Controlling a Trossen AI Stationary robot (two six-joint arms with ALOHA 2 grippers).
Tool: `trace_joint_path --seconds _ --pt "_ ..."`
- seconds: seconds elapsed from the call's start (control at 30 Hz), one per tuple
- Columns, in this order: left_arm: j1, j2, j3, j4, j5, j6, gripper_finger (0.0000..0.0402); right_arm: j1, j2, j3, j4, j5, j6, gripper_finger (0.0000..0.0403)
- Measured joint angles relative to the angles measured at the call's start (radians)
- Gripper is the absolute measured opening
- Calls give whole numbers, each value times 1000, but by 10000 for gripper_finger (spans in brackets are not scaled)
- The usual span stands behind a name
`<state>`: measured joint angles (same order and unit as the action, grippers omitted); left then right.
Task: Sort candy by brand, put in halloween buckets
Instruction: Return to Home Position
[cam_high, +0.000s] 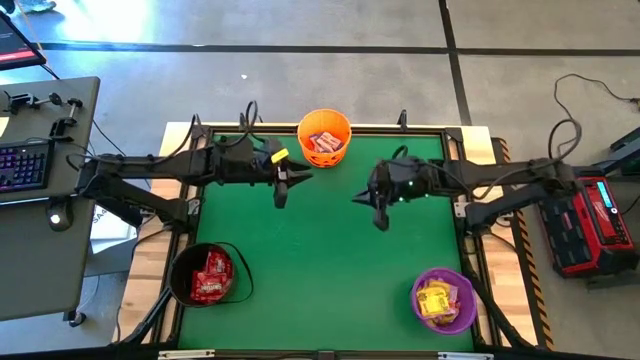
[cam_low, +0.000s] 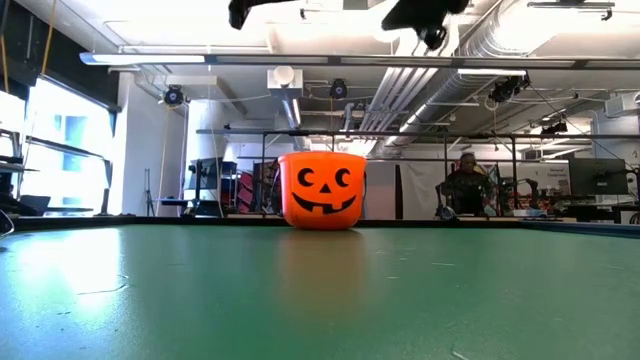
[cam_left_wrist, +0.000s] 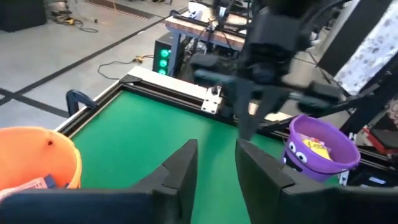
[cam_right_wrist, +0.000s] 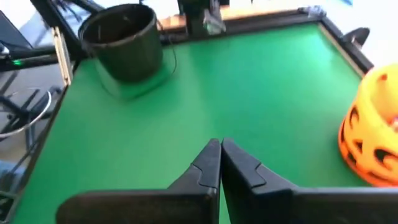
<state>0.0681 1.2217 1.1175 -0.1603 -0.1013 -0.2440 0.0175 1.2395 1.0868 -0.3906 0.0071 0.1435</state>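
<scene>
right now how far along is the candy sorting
Looks done: red candy in the black bucket, yellow candy in the purple bucket, more packets in the orange bucket, none loose on the green mat. In hand: nothing; left gripper open, right gripper shut empty, both over the mat. Left: seemingly nothing.

Bright overhead light, window (cam_low: 70, 145) glare, perhaps faint table (cam_high: 330, 255) shadows.
</scene>
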Motion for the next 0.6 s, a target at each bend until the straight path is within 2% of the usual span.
trace_joint_path --seconds 0.1,0.27,0.43,0.6 --pt "24 0 -5 17 42 38 71 -53 -28 -103 157 -34 -48 0" --pt "59 -5 -101 171 126 74 9 -126 -51 -225 347 -92 -63 0" --pt "71 -7 -208 331 143 120 6 -153 -54 -290 496 -96 -81 0" --pt "71 -18 -306 440 143 150 1 -175 -77 -354 557 -98 -87 0"
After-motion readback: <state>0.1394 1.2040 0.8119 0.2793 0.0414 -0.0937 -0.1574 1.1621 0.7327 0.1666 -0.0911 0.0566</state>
